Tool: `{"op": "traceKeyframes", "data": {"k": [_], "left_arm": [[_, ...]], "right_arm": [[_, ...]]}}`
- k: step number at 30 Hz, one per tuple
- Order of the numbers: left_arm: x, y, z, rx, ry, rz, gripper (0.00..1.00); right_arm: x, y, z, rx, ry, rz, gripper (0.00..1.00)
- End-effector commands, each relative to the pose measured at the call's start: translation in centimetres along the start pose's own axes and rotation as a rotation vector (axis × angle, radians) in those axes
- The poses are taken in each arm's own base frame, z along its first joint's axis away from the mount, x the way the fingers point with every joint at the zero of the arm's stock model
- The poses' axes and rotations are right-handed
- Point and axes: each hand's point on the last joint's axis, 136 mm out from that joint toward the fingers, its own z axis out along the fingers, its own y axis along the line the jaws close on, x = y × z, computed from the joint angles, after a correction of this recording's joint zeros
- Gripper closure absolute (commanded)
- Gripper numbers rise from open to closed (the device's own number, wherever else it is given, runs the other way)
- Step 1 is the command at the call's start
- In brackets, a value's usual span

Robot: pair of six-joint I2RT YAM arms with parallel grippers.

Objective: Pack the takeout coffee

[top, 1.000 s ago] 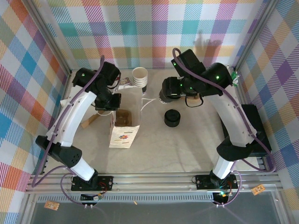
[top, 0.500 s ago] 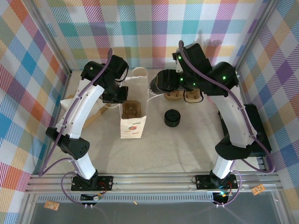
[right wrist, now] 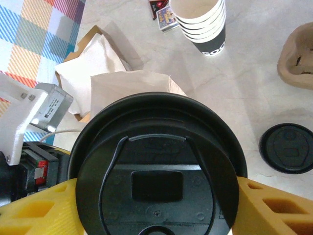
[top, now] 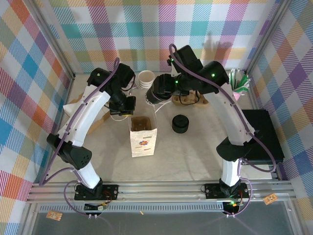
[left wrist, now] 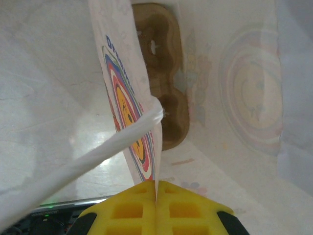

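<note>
Right jaws pinch the likely light, crushable takeout coffee just under its stiffer lid; left jaws clamp the bag edge.

Pale table, upright white paper bag, stacked cream cups, black lid stack, brown cup carrier

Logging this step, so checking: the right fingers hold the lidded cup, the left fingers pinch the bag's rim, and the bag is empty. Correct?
Not empty: the left wrist view shows a brown cup carrier at the bottom of the bag. The right fingers do hold the lidded cup; the left fingers do pinch the bag's rim.
</note>
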Motion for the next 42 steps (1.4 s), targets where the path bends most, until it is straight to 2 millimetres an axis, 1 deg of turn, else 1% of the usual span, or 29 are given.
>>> {"op": "traceKeyframes", "data": {"k": [1, 3, 5, 7, 12, 15, 17, 22, 27, 30, 34, 39, 42], "left_arm": [[1.0, -1.3, -1.0, 0.095, -0.014, -0.018, 1.0], [1.1, -1.6, -0.9, 0.112, -0.026, -0.026, 1.0], [1.1, -1.5, -0.8, 0.113, -0.031, -0.037, 1.0], [1.3, -1.4, -0.5, 0.11, -0.023, -0.045, 1.0], [1.4, -1.0, -0.4, 0.09, -0.021, -0.054, 1.0], [1.3, -1.2, -0.4, 0.094, -0.018, -0.044, 1.0], [1.2, -1.2, -0.5, 0.097, -0.025, -0.038, 1.0], [1.2, -1.7, -1.0, 0.136, -0.048, -0.024, 1.0], [1.7, -1.8, -1.1, 0.168, -0.062, -0.04, 1.0], [1.9, -1.9, -0.9, 0.196, -0.078, -0.068, 1.0], [2.0, -2.0, -0.4, 0.234, -0.112, -0.103, 1.0], [2.8, -1.9, 0.1, 0.268, -0.139, -0.134, 1.0], [3.4, -1.7, 0.5, 0.29, -0.153, -0.156, 1.0]], "right_arm": [[0.6, 1.9, -0.3, -0.07, 0.022, 0.015, 0.58], [1.3, 2.4, 0.0, -0.07, 0.04, 0.007, 0.58], [1.4, 2.6, -0.1, -0.06, 0.031, -0.005, 0.59], [0.9, 2.9, -0.5, -0.07, 0.003, -0.01, 0.59], [-1.0, 3.8, -2.5, -0.115, -0.102, 0.007, 0.61], [-1.1, 4.2, -2.8, -0.136, -0.108, 0.02, 0.61], [-0.8, 4.3, -2.6, -0.137, -0.092, 0.021, 0.61], [1.3, 3.8, -0.7, -0.084, -0.001, 0.008, 0.61], [4.0, 2.7, 1.7, 0.034, 0.092, -0.02, 0.61], [5.1, 2.1, 3.1, 0.1, 0.126, -0.044, 0.61], [6.2, 2.3, 4.8, 0.157, 0.145, -0.109, 0.61], [7.6, 2.5, 5.6, 0.23, 0.151, -0.172, 0.61], [8.5, 3.2, 6.7, 0.243, 0.16, -0.235, 0.61]]}}
